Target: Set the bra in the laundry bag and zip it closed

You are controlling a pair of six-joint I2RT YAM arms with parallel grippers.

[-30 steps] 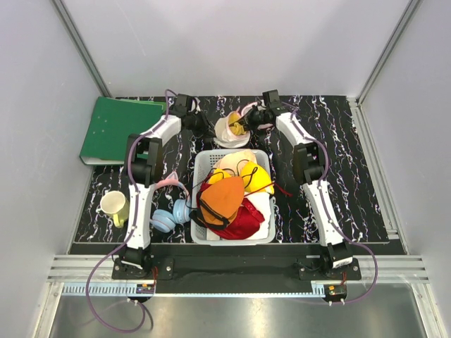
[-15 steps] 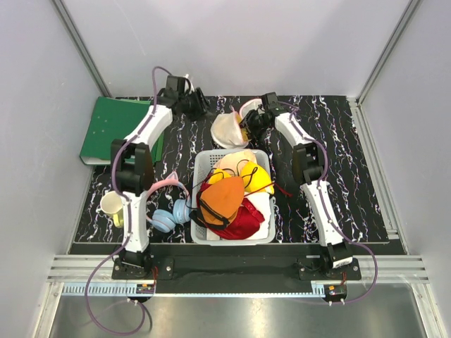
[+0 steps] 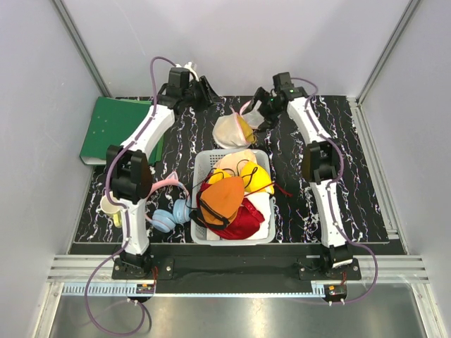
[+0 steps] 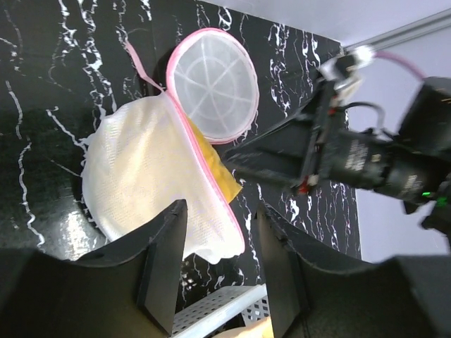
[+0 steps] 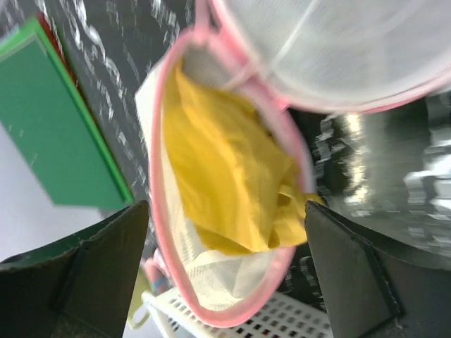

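The laundry bag [image 3: 227, 132] lies on the black marbled table behind the basket, a white mesh pouch with a pink zipper rim [image 5: 163, 211]. Its round lid [image 4: 213, 84] is flipped open. The yellow bra [image 5: 225, 179] is bunched inside the mouth, one fold poking over the rim [image 4: 217, 167]. My left gripper [image 3: 205, 91] hovers to the bag's left, open, nothing between its fingers [image 4: 166, 262]. On the right, just off the open mouth, my right gripper [image 3: 260, 113] stands wide open above the bag, empty [image 5: 225, 274].
A grey-white plastic basket [image 3: 200, 166] in front of the bag holds orange, red and black-strapped yellow garments. A green binder [image 3: 116, 130] lies at the far left. A pale mug [image 3: 113, 205] and blue-pink headphones [image 3: 168, 215] sit left of the basket.
Both grippers have opened and let go of the bag. The left arm has risen; the right arm has lifted away to the right. The bag has settled slightly.
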